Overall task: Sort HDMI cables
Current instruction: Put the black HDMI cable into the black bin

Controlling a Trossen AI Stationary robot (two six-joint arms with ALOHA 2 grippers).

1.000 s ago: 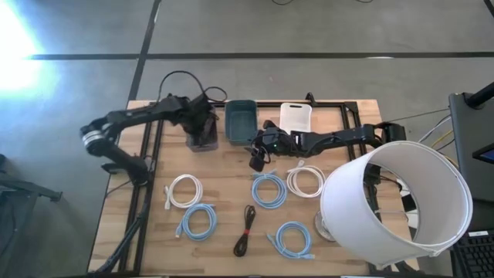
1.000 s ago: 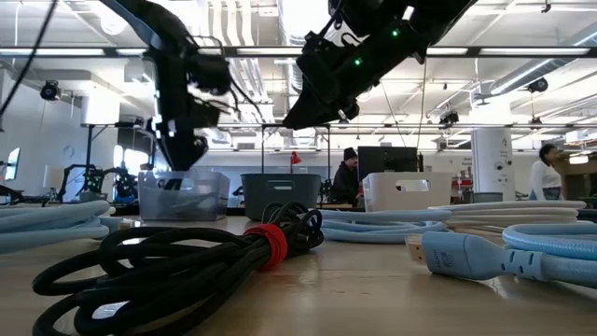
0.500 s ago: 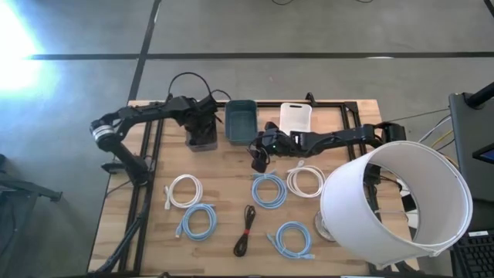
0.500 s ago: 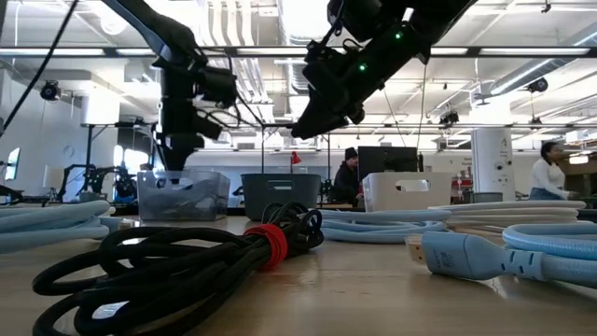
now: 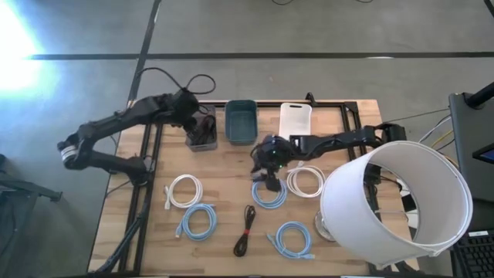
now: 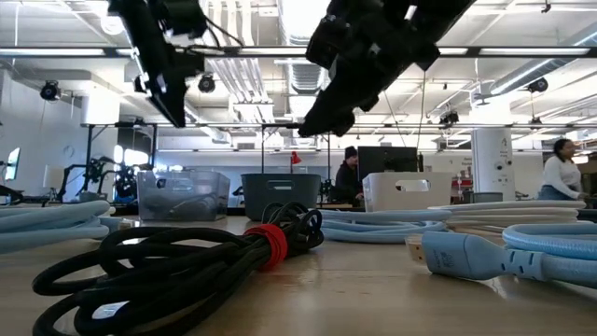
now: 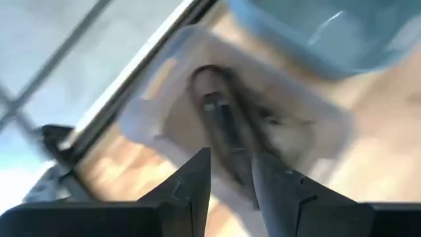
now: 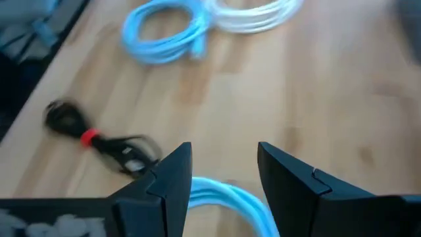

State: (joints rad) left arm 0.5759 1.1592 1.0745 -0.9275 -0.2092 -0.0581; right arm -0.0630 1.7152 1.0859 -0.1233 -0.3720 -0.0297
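Six coiled cables lie on the wooden table: white (image 5: 184, 189), light blue (image 5: 198, 222), black with a red tie (image 5: 245, 230), light blue (image 5: 269, 194), white (image 5: 306, 181), light blue (image 5: 293, 238). Another black cable (image 7: 223, 125) lies inside the clear bin (image 5: 202, 133). My left gripper (image 5: 193, 114) is open and empty, raised above that bin (image 7: 158, 85). My right gripper (image 5: 268, 176) is open and hovers well above the middle light blue coil (image 8: 227, 197), touching nothing. In its wrist view I also see the tied black cable (image 8: 99, 141), a light blue coil (image 8: 168, 33) and a white coil (image 8: 256, 16).
A teal bin (image 5: 241, 122) and a white bin (image 5: 295, 117) stand beside the clear one along the far edge. A big white cylinder shade (image 5: 394, 205) covers the table's right near corner. In the low view the black cable (image 6: 187, 257) lies closest; people stand in the room behind.
My left gripper has risen out of the clear bin; the black cable stays in the bin. My right gripper has swung from beside the teal bin toward the near edge and come down over the middle light blue coil.
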